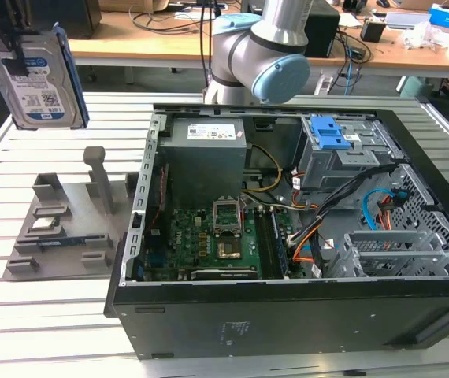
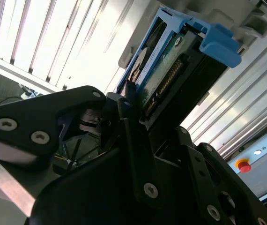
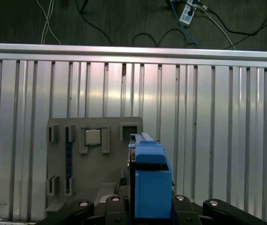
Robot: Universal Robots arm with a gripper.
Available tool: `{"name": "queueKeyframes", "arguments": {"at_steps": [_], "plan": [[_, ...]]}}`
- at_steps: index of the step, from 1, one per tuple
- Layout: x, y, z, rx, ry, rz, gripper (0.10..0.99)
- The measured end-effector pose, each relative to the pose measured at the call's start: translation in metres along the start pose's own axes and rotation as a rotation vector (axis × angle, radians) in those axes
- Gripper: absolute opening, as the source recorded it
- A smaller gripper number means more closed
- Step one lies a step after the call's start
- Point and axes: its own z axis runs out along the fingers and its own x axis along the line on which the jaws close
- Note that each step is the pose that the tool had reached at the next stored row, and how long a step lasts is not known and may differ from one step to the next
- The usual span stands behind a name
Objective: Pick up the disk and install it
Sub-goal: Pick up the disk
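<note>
Grip: my gripper (image 2: 145,119) clamped the disk (image 1: 39,79), apparently at one end.
Place: exterior view, aloft, ten o'clock from the case (image 1: 287,323).
Done: pickup.
Left: installing it.

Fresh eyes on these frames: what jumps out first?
The disk, blue-bracketed, hangs upright in the gripper at the exterior view's upper left, above the grey parts fixture. To the exterior view's right, the open computer case lies on the slatted table, its motherboard exposed, with the arm behind it.
</note>
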Motion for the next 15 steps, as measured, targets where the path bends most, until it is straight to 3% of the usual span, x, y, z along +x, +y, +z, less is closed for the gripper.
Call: {"name": "queueKeyframes", "arguments": {"at_steps": [7, 12, 15], "plan": [[-0.0012, 0.0003, -0.0078, 0.000, 0.0000, 0.000, 0.361], [-0.0023, 0.0008, -0.0195, 0.000, 0.0000, 0.000, 0.361], [-0.0024, 0.0008, -0.0201, 0.000, 0.0000, 0.000, 0.361]]}}
